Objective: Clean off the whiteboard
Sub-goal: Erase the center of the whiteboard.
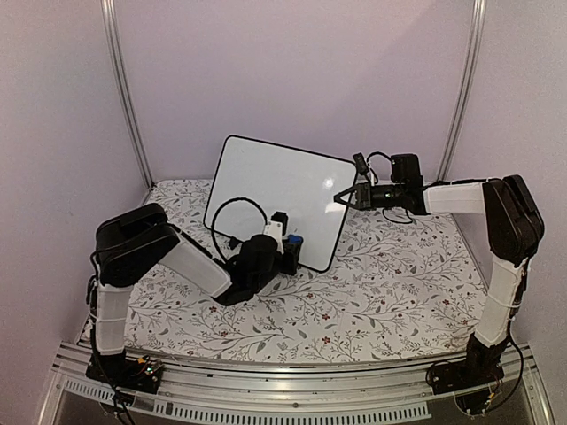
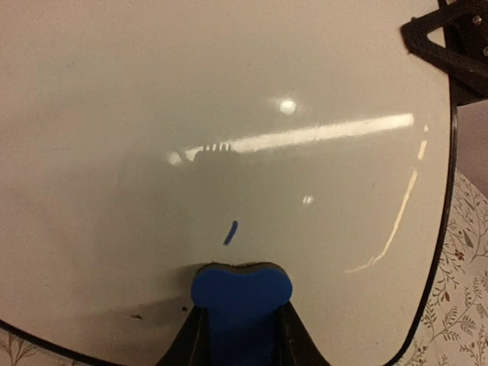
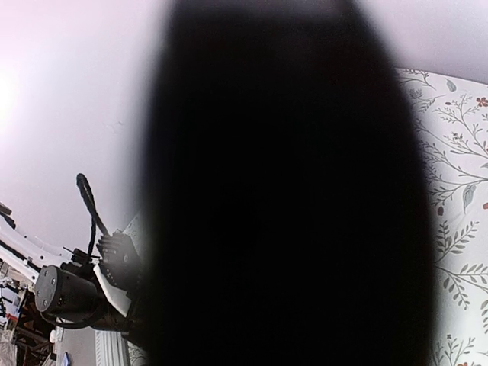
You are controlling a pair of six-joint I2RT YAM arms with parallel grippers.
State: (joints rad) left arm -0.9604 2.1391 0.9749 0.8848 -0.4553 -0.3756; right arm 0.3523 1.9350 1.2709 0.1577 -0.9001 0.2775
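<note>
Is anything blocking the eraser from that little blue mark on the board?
Nothing visible does. The eraser, gripped in the left jaws, sits just below the blue mark, with only bare whiteboard between them.

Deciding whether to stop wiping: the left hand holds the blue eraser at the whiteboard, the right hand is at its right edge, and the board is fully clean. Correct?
Not fully clean. The left wrist view shows a short blue mark on the whiteboard, just above the eraser in the left hand. The rest stands.
</note>
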